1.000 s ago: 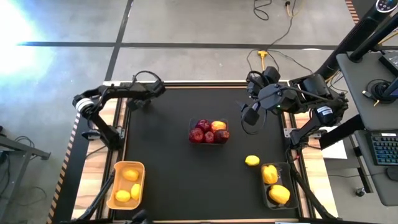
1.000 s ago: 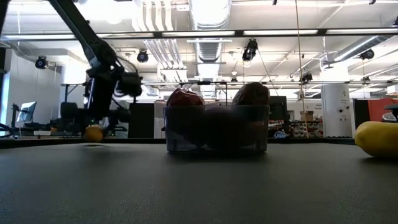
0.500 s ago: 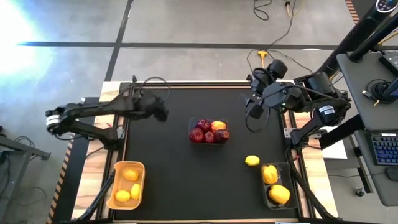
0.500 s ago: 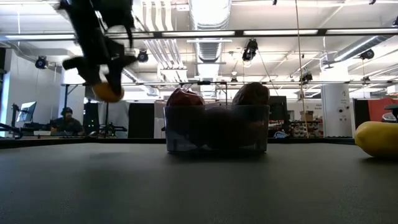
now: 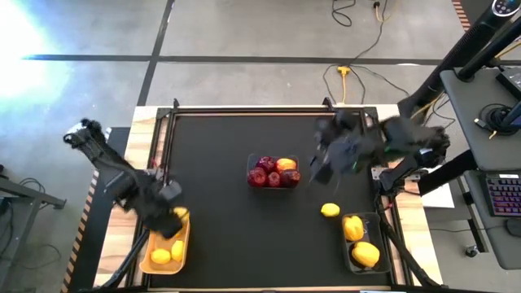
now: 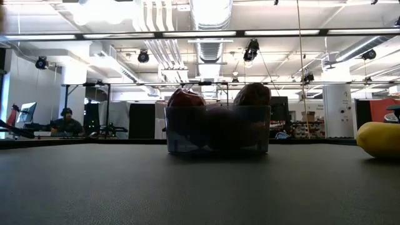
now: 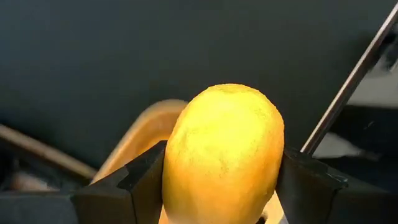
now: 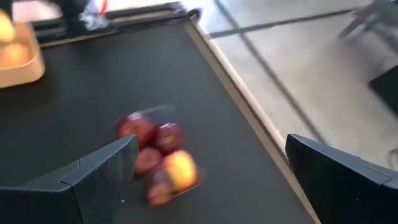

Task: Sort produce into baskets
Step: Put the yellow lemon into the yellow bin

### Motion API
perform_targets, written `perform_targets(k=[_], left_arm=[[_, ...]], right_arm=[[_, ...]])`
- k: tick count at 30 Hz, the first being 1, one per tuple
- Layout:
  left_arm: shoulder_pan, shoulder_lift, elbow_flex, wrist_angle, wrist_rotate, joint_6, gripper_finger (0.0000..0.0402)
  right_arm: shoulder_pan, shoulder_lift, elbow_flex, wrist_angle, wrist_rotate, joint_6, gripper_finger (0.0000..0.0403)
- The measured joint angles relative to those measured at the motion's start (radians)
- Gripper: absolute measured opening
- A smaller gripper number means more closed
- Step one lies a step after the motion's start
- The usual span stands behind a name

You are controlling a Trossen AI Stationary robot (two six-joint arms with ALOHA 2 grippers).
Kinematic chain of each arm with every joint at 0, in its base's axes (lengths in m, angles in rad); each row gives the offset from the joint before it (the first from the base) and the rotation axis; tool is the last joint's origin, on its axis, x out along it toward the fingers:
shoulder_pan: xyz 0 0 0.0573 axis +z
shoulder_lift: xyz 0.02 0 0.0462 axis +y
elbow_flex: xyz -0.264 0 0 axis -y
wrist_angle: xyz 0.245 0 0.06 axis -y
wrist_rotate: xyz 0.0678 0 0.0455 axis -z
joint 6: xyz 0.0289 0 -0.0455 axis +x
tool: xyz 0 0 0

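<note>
Lemon [image 7: 222, 155] between left gripper [image 7: 217, 180] fingers

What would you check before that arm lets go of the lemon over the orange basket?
1. Lemon held between the left gripper's fingers: ok.
2. Gripper over the orange basket: ok, at its top end.
3. Room in the basket: ok, a few yellow fruits inside, space left.
4. Height above the basket: cannot tell.
5. Right gripper out of the way: ok, open, near the clear basket.
6. Loose lemon on the mat still to sort: not ok.
</note>
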Motion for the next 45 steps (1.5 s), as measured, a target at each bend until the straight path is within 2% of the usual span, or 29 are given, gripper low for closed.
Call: perform_targets(k=[3, 8, 11, 16, 20, 24, 29, 31, 33, 38, 40, 43, 45], left_arm=[[-0.133, 0.039, -0.008, -0.001, 0.0, -0.067, 0.0231], [-0.248, 0.119, -0.011, -0.012, 0.016, -0.083, 0.0231], [-0.278, 0.181, -0.012, -0.016, 0.024, -0.039, 0.0236], [-0.28, 0.291, -0.008, -0.058, 0.039, 0.055, 0.0269], [-0.281, 0.362, -0.005, -0.068, 0.043, 0.101, 0.0299], [-0.284, 0.417, -0.005, -0.087, 0.124, 0.126, 0.032], [-0.313, 0.435, 0.017, -0.115, 0.244, 0.154, 0.0336], [-0.342, 0.429, 0.057, -0.117, 0.249, 0.135, 0.0339], [-0.371, 0.423, 0.116, -0.12, 0.215, 0.122, 0.0339], [-0.402, 0.423, 0.278, -0.113, 0.046, 0.123, 0.0332], [-0.394, 0.423, 0.334, -0.116, -0.059, 0.115, 0.0329], [-0.365, 0.423, 0.411, -0.115, -0.267, 0.063, 0.0328], [-0.335, 0.426, 0.464, -0.112, -0.352, 0.073, 0.0327]], right_arm=[[0.058, 0.048, -0.033, -0.013, -0.013, 0.144, 0.04], [0.113, 0.132, -0.064, -0.014, -0.1, 0.427, 0.04], [0.15, 0.19, -0.064, -0.013, -0.158, 0.568, 0.04], [0.179, 0.261, -0.064, -0.014, -0.285, 0.701, 0.04], [0.175, 0.312, -0.071, -0.013, -0.38, 0.73, 0.04], [0.163, 0.348, -0.116, -0.013, -0.495, 0.713, 0.04], [0.158, 0.356, -0.274, -0.015, -0.633, 0.634, 0.04], [0.154, 0.348, -0.363, -0.016, -0.675, 0.592, 0.04], [0.152, 0.334, -0.45, -0.016, -0.699, 0.549, 0.04], [0.144, 0.321, -0.627, -0.014, -0.692, 0.438, 0.04], [0.142, 0.321, -0.68, -0.003, -0.691, 0.39, 0.04], [0.142, 0.321, -0.761, 0.02, -0.688, 0.307, 0.04], [0.142, 0.321, -0.809, 0.026, -0.681, 0.257, 0.04]])
